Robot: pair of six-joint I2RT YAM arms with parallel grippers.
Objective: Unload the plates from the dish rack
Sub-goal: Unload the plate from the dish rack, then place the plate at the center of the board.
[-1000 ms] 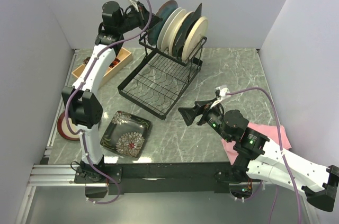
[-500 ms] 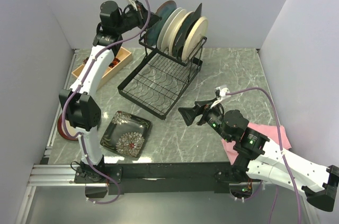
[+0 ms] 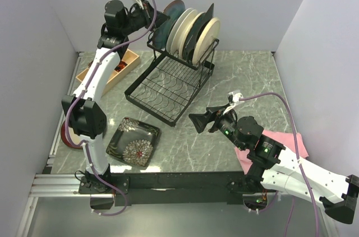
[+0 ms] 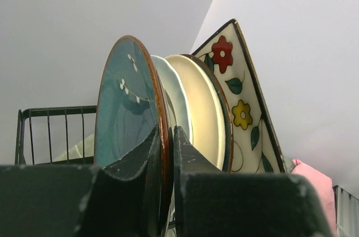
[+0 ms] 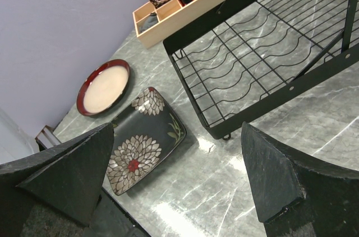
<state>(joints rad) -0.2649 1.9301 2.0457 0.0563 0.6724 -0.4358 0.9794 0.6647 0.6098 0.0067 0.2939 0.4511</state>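
from the top camera, the large black wire dish rack (image 3: 149, 110) stands at an angle on the grey marbled counter (image 3: 247, 74), its upright slotted frame carrying a row of plates on edge. a round teal plate with a brown rim (image 3: 176, 7) is at the left end, a white round plate (image 3: 182, 27) is beside it, a cream square plate with coloured flowers (image 3: 206, 21) shows its dark back, and a pale cream round plate (image 3: 210, 35) is at the right end. the left end effector (image 3: 159, 20) is raised at the teal plate's near edge, clamped on its rim. a black square plate with white flowers (image 3: 133, 142) lies flat on the counter near the left arm's base. a red-rimmed round plate (image 3: 67, 136) lies just left of it, partly hidden by the arm, and a wooden compartment tray (image 3: 123, 68) sits left of the rack. the right end effector (image 3: 203, 118) hovers in front of the rack, gaping wide and holding nothing, and a pink folded cloth (image 3: 289, 139) lies under its arm. from the left wrist, two dark fingers (image 4: 140, 161) pinch the teal plate's brown rim, with the paler plates and the flowered square plate ranged behind. whether the teal plate's lower edge sits in the slots cannot be told. from the right wrist, the fingers (image 5: 67, 172) stand far apart, framing the black flowered plate, the red-rimmed plate with its cream centre, the tray and the rack's lower grid, touching none.
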